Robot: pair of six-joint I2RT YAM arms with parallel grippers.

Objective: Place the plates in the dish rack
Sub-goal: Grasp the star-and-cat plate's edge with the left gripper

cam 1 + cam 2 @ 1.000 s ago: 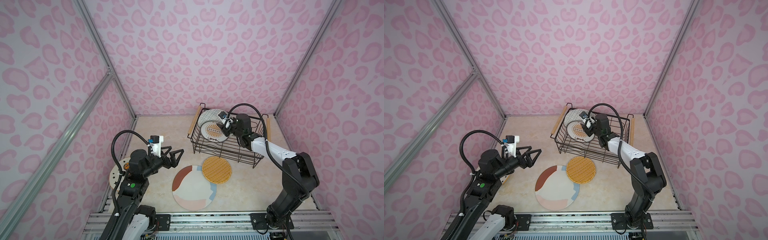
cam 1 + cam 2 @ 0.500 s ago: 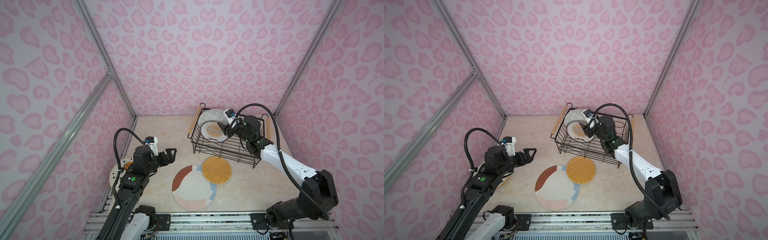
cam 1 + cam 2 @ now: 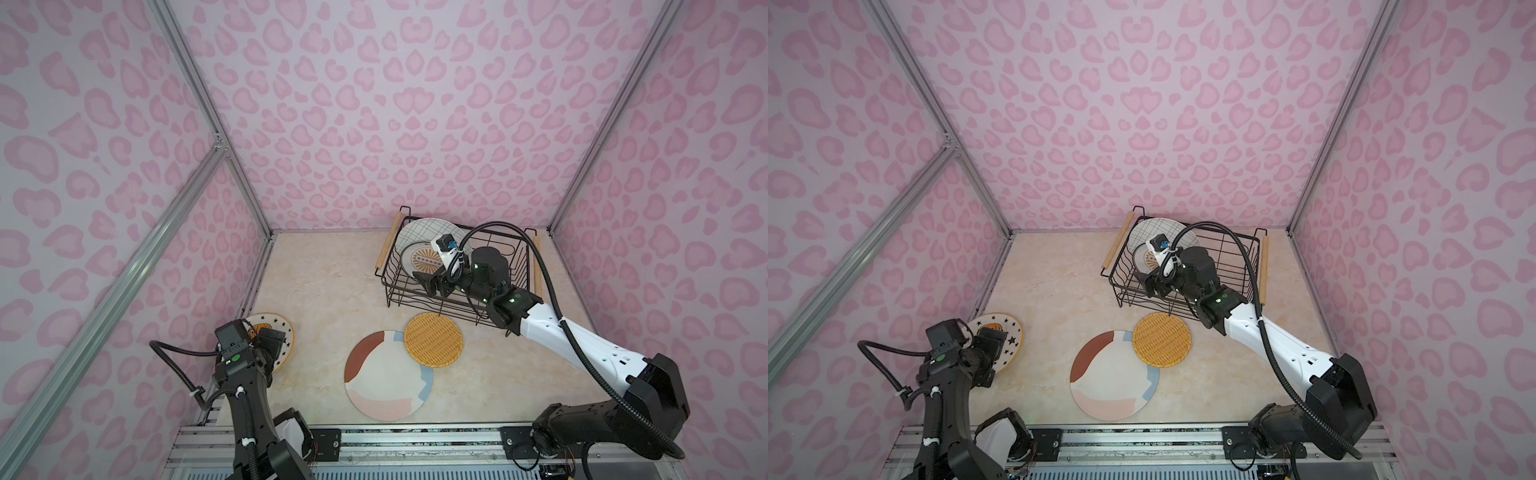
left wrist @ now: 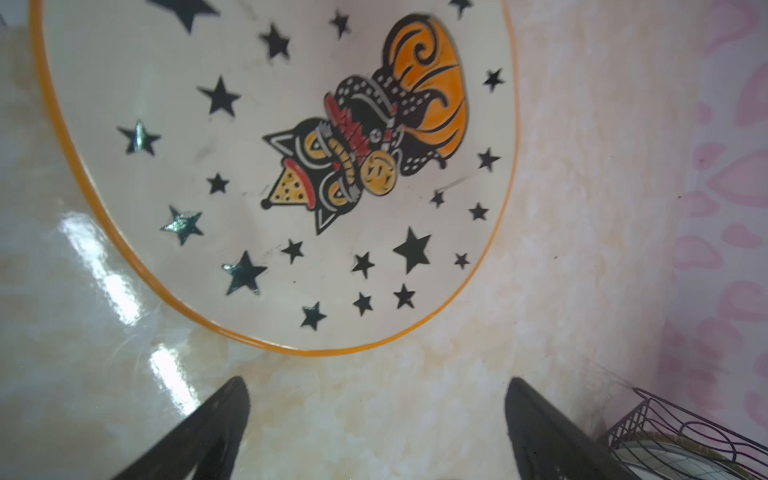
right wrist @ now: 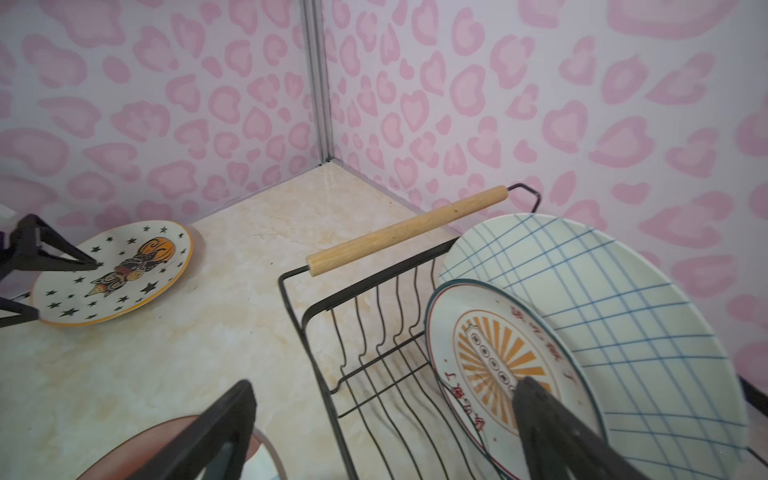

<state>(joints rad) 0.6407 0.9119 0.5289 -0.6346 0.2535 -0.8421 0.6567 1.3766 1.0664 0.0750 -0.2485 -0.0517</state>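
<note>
At 6 o'clock on the glossy table (image 3: 316,291), the pastel patch plate (image 3: 386,376) lies flat, with the round woven plate (image 3: 433,340) overlapping its 1 o'clock rim. At 8 o'clock the left gripper (image 4: 376,382) bends down, jaws spread, above the glazed star plate (image 4: 249,166). At 1 o'clock the right gripper (image 5: 386,382) is stretched out, jaws spread and empty, beside the sunburst plate (image 5: 494,365). The grid plate (image 5: 602,299) is behind it, both on edge in the black wire dish rack (image 3: 388,286).

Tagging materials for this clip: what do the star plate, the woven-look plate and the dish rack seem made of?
Star plate: glazed ceramic, probably; glossy glints. Woven-look plate: wicker or rattan, or a print imitating it; matte basket-weave texture. Dish rack: thin black coated wire, handles of pale bare wood.
</note>
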